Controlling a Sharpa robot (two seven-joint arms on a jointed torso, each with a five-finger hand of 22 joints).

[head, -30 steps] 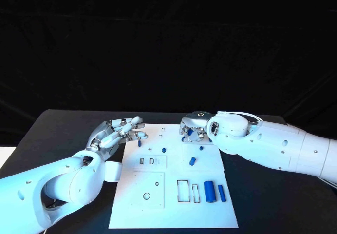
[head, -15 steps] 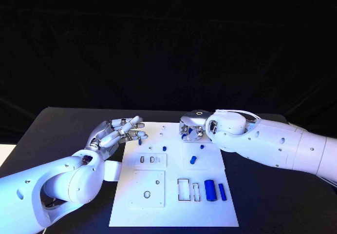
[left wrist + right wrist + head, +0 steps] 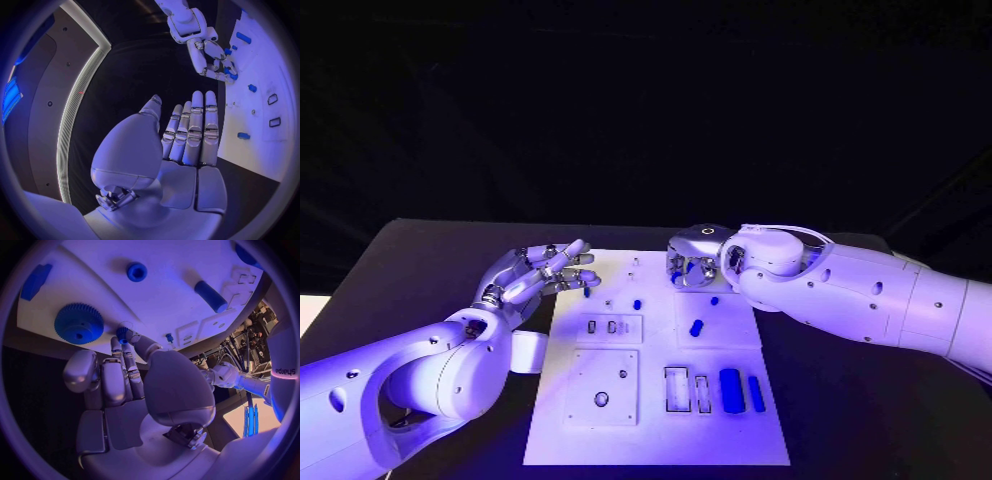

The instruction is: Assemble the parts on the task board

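The white task board (image 3: 661,440) lies in the middle of the black table. My right hand (image 3: 692,262) hangs over the board's far edge. In the right wrist view its thumb and a finger pinch a small blue part (image 3: 123,333) beside a blue gear (image 3: 78,323). A blue ring (image 3: 136,271) and a blue cylinder (image 3: 210,296) lie further along the board (image 3: 175,270). My left hand (image 3: 538,275) hovers at the board's far left corner, open, with nothing in its straight fingers (image 3: 195,130). Near the front lie a thick blue cylinder (image 3: 730,388) and a thin blue bar (image 3: 756,393).
Small blue parts (image 3: 695,327) (image 3: 638,303) sit mid-board. Rectangular slots (image 3: 675,390) and a plate with an oval hole (image 3: 602,399) are near the front. A small white block (image 3: 528,352) by the board's left edge is part of my left arm. Bare black table (image 3: 848,420) lies to the right.
The right hand has edged slightly to the left. The left hand keeps its place and the parts on the board have not moved.
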